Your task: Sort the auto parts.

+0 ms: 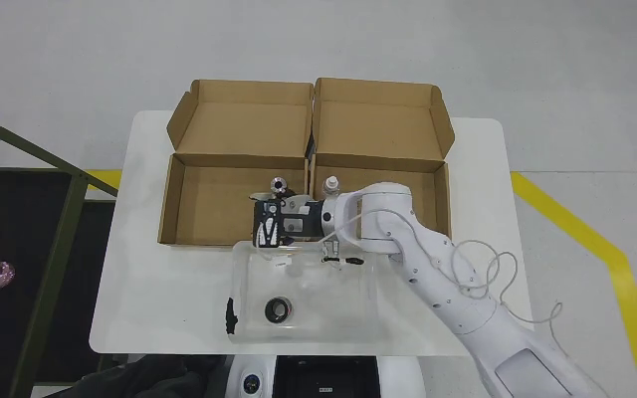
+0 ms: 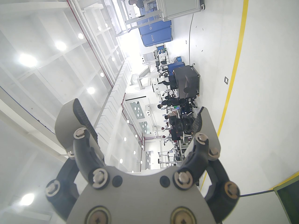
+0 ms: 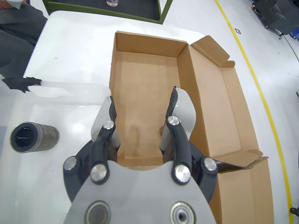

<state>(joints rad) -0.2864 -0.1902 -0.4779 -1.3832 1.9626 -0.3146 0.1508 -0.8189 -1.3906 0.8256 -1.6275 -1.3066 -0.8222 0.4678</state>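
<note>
So the right gripper [image 3: 142, 94] hangs over the near wall of the left box [image 1: 209, 204], fingers part open with nothing between them. The one part I can see outside the boxes is the sleeve [image 1: 279, 310], sitting in the clear tray [image 1: 328, 308] on the near side of the table [image 1: 149, 298], well apart from the gripper, so my guess is the job in hand is fetching it. If it were me, I'd lift clear of the box wall first, swing back over the tray, and come down with the jaws across the round body at about mid-length, not end to end. It's smooth metal and looks like it would roll or squirt out of an off-centre pinch. Watch the tray wall too, since clear plastic is easy to clip. The sleeve itself is a short grey steel tube with a dark bore and a ring groove near one end. From above it reads as standing bore-up, but I can't say for sure. The left gripper [image 2: 140, 105] points off into the room, spread wide and also empty.
</note>
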